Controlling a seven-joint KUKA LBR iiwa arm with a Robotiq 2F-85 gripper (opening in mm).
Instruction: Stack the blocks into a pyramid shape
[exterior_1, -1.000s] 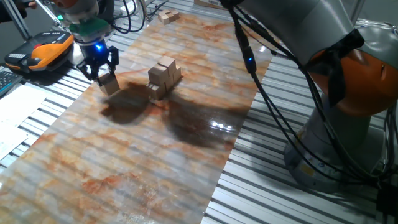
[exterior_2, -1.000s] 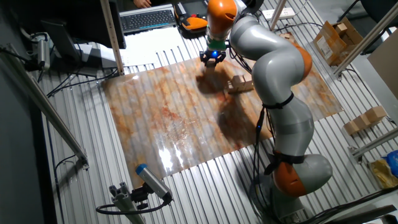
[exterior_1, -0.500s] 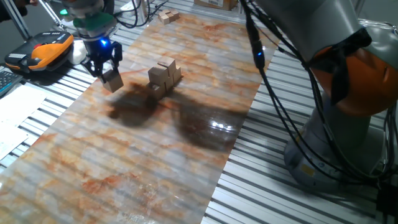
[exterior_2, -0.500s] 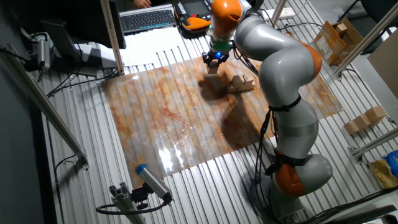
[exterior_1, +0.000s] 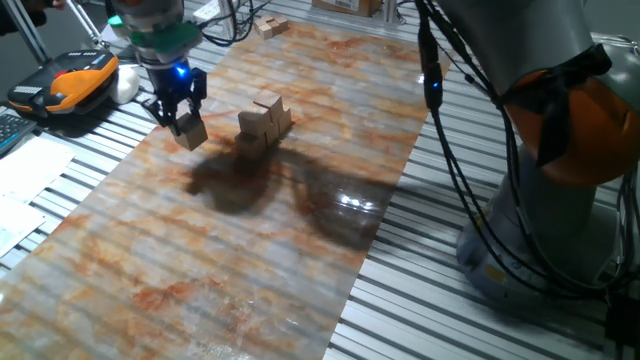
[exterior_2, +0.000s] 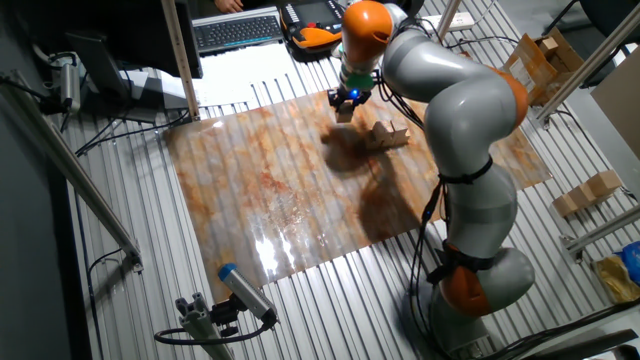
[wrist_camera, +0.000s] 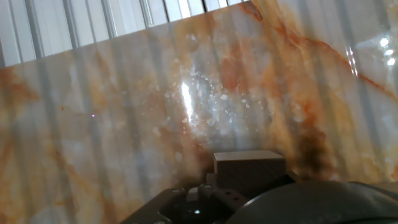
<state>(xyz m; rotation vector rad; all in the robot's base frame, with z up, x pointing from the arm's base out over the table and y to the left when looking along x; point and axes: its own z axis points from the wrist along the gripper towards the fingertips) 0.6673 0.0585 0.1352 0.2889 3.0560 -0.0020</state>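
Blocks of plain light tan wood, cube-shaped, form a small stacked cluster (exterior_1: 264, 122) near the middle of the worktop (exterior_1: 250, 240), which has a glossy marbled orange-and-grey surface. The end effector (exterior_1: 178, 112) is closed on one wooden block (exterior_1: 190, 131), held above the surface, just beside the cluster and apart from it. In the hand view, the held block's flat matte face shows above the marbled sheet.
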